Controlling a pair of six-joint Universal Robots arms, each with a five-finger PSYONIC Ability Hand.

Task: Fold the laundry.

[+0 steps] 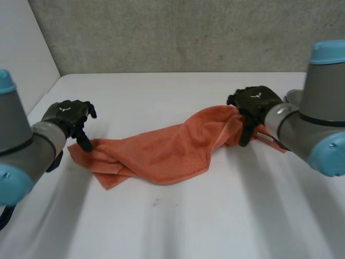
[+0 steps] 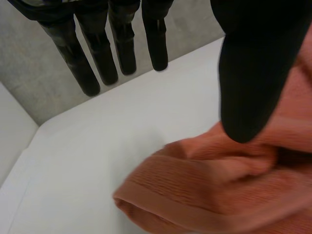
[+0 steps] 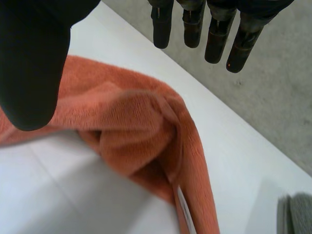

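An orange towel lies crumpled in a long strip across the white table. My left hand hovers at the strip's left end, its thumb tip above the towel. In the left wrist view that hand is open: straight fingers stand off the towel and the thumb is over it. My right hand is at the towel's right end. In its own wrist view the right hand is open too, with its fingers spread above the bunched towel and gripping nothing.
A grey concrete wall rises behind the table's far edge. Something grey lies on the table beyond the towel's right end, partly behind my right arm. A white label shows on the towel's hem.
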